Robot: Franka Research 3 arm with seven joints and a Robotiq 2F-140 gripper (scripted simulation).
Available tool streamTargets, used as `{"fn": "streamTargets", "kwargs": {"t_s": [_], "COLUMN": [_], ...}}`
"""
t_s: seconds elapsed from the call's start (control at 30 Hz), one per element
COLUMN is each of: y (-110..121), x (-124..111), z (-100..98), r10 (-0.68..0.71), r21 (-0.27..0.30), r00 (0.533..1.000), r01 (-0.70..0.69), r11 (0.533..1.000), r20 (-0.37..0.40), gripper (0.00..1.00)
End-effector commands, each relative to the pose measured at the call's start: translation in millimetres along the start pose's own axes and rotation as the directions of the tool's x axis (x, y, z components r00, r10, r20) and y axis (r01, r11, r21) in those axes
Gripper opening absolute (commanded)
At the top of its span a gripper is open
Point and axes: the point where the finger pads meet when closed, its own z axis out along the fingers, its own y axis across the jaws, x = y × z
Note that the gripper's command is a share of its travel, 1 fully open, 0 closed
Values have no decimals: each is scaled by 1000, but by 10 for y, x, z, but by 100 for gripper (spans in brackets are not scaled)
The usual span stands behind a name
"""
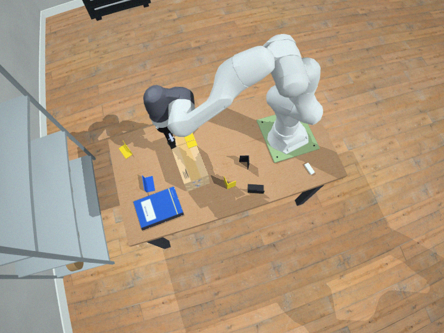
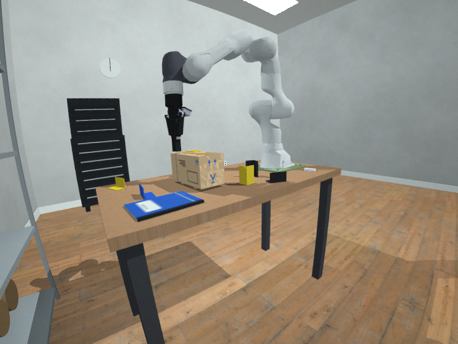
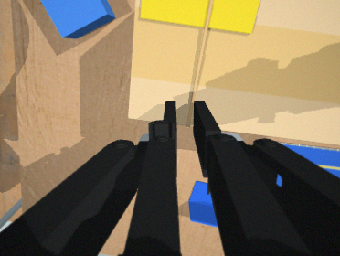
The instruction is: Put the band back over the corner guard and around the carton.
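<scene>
The cardboard carton (image 1: pixel 190 165) lies flat on the table; it also shows in the exterior view (image 2: pixel 197 168). A yellow corner guard (image 1: pixel 190 139) sits on its far top edge, seen in the wrist view (image 3: pixel 198 14) too. A thin tan band runs across the carton top from the guard to the near edge. My gripper (image 3: pixel 184 117) (image 2: pixel 177 145) hangs upright just above that edge. Its fingers are nearly shut with a narrow gap. The band's end lies in line with the gap, and nothing looks pinched.
Loose on the table are a yellow guard (image 1: pixel 125 150), another yellow guard (image 1: pixel 229 184), a blue guard (image 1: pixel 147 183), a blue book (image 1: pixel 158 207), two black guards (image 1: pixel 244 160) (image 1: pixel 255 188) and a white block (image 1: pixel 309 168). A grey shelf stands left.
</scene>
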Motion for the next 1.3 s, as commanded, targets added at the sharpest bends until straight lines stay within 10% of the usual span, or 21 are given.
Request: {"fn": "streamTargets", "kwargs": {"t_s": [0.0,1.27], "y": [8,7], "x": [17,13], "z": [-25,-689], "r10": [2,2], "r21": [-1,-1], "r00": [1000,1000], "r01": [-2,-2], "r11": [1000,1000], "r20": [-6,-6], "gripper": [18,18]}}
